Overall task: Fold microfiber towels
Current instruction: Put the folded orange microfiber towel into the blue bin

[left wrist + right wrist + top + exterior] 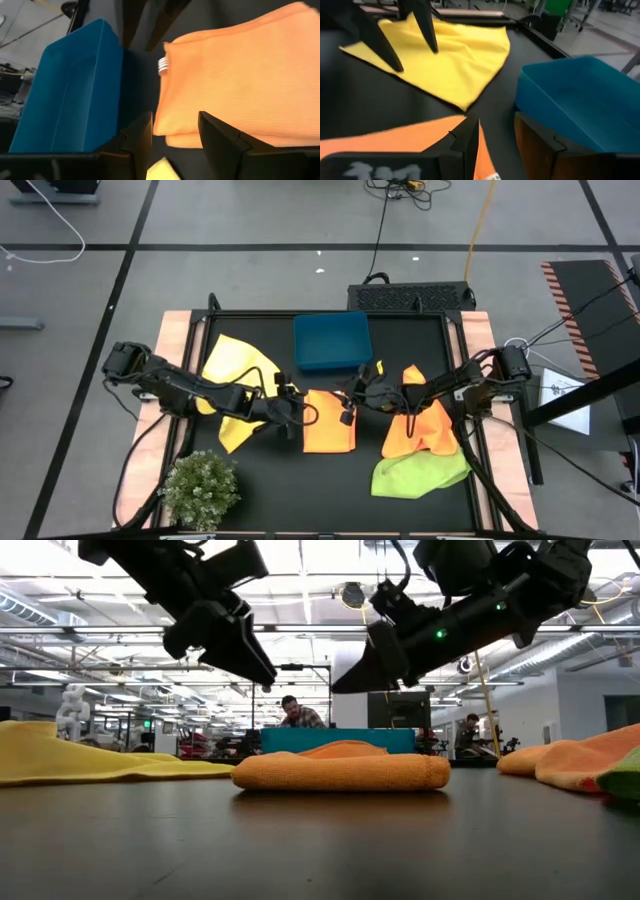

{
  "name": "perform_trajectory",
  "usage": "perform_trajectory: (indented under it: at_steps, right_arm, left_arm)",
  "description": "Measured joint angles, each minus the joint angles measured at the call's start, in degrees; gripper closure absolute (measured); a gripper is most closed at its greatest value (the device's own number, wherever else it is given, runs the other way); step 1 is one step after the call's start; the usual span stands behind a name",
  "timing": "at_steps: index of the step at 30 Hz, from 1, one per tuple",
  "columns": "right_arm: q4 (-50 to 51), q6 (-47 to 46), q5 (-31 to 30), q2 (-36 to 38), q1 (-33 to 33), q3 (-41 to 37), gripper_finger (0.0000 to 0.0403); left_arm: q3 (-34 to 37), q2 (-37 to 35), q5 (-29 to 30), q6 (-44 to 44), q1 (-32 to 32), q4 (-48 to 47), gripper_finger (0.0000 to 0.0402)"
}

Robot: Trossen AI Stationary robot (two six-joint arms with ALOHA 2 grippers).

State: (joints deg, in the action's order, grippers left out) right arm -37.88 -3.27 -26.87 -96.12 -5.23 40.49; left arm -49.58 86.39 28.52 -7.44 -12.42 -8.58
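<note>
A folded orange towel point(328, 422) lies flat on the black table, in front of the blue bin point(332, 340); it also shows in the low view point(340, 770) and the left wrist view point(240, 80). My left gripper point(292, 416) is open above its left edge, clear of it in the low view point(258, 668). My right gripper point(350, 406) is open above its far right corner, also clear of it point(352, 678). A yellow towel point(235, 375) lies spread at the left. A second orange towel point(420, 425) and a lime green towel point(420, 473) lie crumpled at the right.
A small bushy plant point(202, 488) stands at the near left corner. The blue bin stands at the table's far middle, close behind both grippers point(570, 95). A raised frame point(455, 330) runs round the table. People show in the room beyond point(300, 715).
</note>
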Motion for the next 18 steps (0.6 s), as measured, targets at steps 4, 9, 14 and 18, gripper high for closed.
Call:
perform_trajectory:
  at_steps: [4,9,14,18]
  right_arm:
    - [1.3,-0.4,0.0,0.0,0.4,0.0,0.0287]
    - [1.3,0.1,0.0,0.0,0.7,0.0,0.0287]
    - [1.2,0.1,0.1,0.0,0.7,0.0,0.0287]
    - [0.9,0.1,0.1,0.0,0.7,0.0,0.0287]
  left_arm:
    - [0.0,0.0,-1.9,0.1,1.4,-1.0,0.0238]
    - [0.0,0.0,-4.0,-1.8,2.4,-0.1,0.0238]
    - [0.0,0.0,-3.1,-1.0,3.4,-0.3,0.0238]
    - [0.0,0.0,-3.5,1.0,3.5,-0.3,0.0238]
